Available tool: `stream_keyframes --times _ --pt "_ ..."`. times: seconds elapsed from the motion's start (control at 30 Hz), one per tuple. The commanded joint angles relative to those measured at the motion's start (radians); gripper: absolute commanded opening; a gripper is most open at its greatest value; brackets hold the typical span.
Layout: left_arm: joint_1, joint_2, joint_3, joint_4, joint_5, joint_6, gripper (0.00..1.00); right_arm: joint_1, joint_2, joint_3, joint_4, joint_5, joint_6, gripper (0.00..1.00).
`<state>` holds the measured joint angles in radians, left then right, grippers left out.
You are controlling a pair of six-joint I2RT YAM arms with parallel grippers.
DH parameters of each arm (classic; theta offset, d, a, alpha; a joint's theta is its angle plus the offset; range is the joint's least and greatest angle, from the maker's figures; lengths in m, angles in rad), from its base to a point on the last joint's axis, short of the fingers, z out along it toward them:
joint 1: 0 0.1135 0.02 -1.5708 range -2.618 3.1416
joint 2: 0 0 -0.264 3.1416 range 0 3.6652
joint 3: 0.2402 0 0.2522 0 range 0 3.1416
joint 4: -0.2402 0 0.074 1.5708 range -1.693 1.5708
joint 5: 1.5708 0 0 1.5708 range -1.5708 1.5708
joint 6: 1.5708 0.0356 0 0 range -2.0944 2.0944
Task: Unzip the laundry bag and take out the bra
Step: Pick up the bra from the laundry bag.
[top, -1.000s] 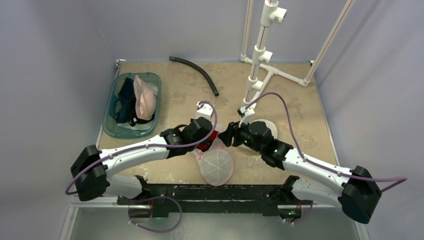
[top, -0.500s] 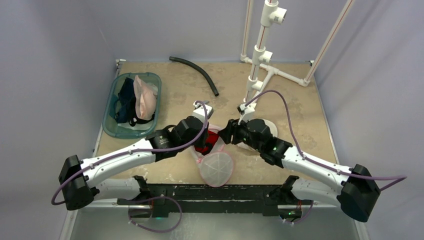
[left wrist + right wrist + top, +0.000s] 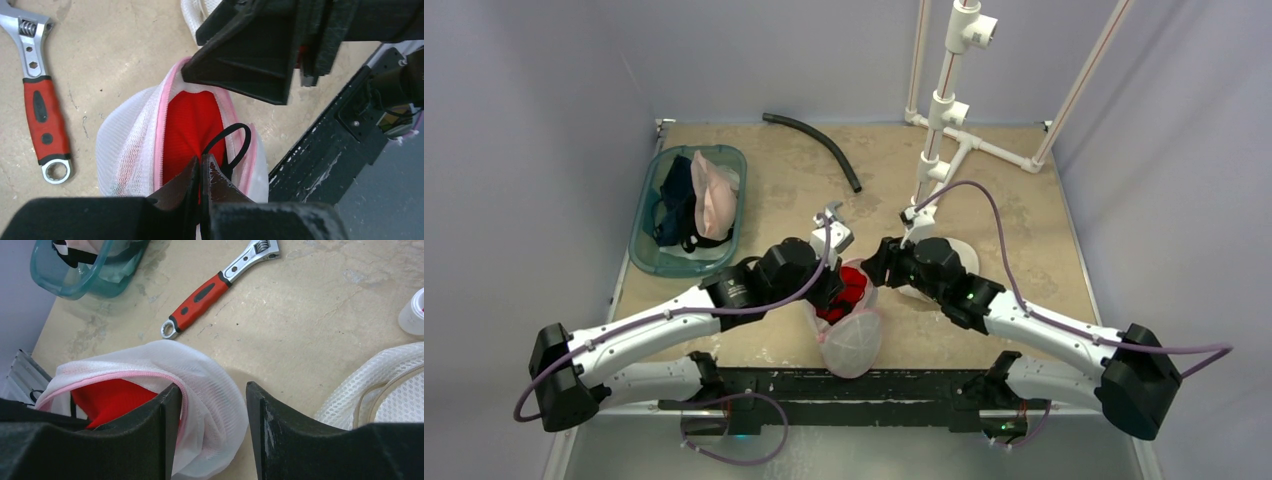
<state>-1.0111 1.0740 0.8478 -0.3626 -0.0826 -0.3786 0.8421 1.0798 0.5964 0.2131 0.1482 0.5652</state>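
The white mesh laundry bag with a pink zipper lies open near the table's front edge. It also shows in the left wrist view and in the right wrist view. The red bra sits inside it, with a black strap loop sticking out. My left gripper is shut on the red bra at the bag's mouth. My right gripper is open, with the bag's zipper edge and mesh wall between its fingers. In the top view the left gripper and the right gripper meet over the bag.
A red-handled wrench lies on the table beyond the bag, also in the left wrist view. A teal bin of clothes stands at the left. A black hose and a PVC stand are at the back. Another white mesh item lies to the right.
My left arm has swung toward the near edge and its gripper has gone into the bag's mouth. The bag has crumpled and more red shows. The right gripper has barely moved.
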Motion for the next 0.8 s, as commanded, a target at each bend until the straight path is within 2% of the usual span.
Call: stream_keyframes --times 0.0,0.5,0.77 --pt "-0.006 -0.071 0.000 0.064 0.076 0.039 0.00 -0.005 0.006 0.022 -0.014 0.039 0.019 0.54" --pt "-0.005 -0.193 0.032 0.179 0.165 0.064 0.00 -0.020 0.026 -0.010 -0.059 0.072 0.047 0.59" --pt "-0.005 -0.279 -0.008 0.219 0.113 0.041 0.00 -0.022 -0.015 -0.017 -0.085 0.065 0.030 0.65"
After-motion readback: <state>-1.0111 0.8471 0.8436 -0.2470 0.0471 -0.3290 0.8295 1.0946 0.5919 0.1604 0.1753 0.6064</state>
